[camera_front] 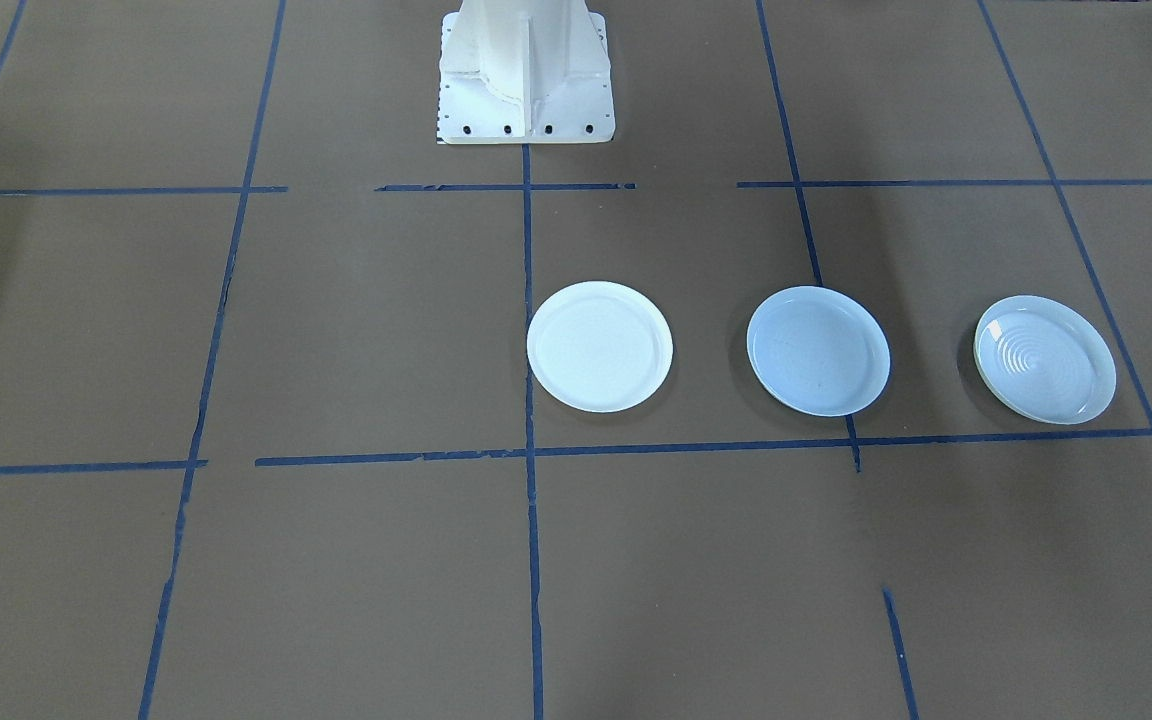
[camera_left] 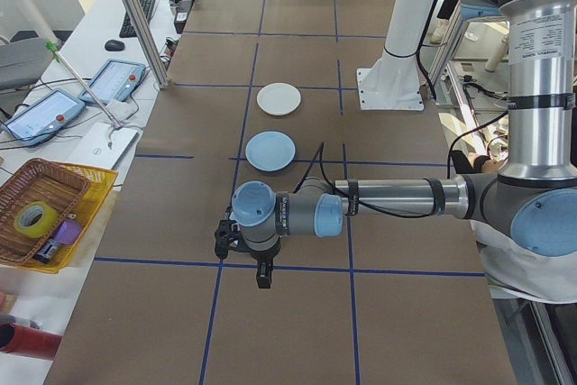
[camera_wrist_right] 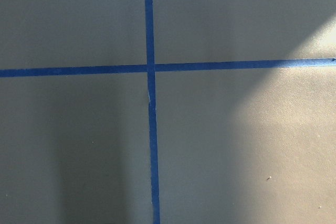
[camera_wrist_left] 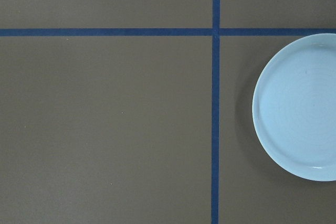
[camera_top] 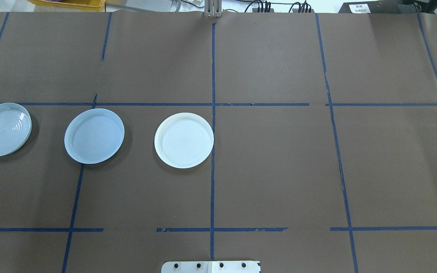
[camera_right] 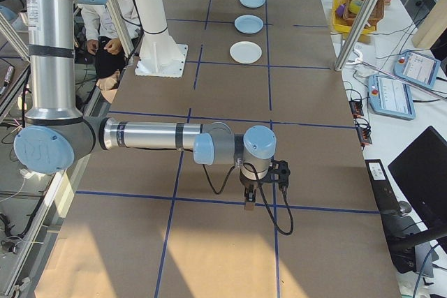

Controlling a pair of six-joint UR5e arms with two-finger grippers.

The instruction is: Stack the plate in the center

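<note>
I'm at the start: the center plate [camera_top: 94, 135] lies untouched on the surface between the white plate [camera_top: 184, 140] and ringed plate [camera_top: 2, 129], so next I must grasp one neighbour; fingers' state I cannot tell

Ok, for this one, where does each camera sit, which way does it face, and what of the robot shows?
Front: across the table, facing the robot's base; three plates.
Overhead: behind the robot, looking down; three plates, base edge only.
Left side: table's end; near left arm, left gripper.
Right side: opposite end; near right arm, right gripper.
Left wrist: straight down; ringed plate, no body.
Right wrist: straight down; tape only.
Front and overhead share all three plates, mirrored.
</note>
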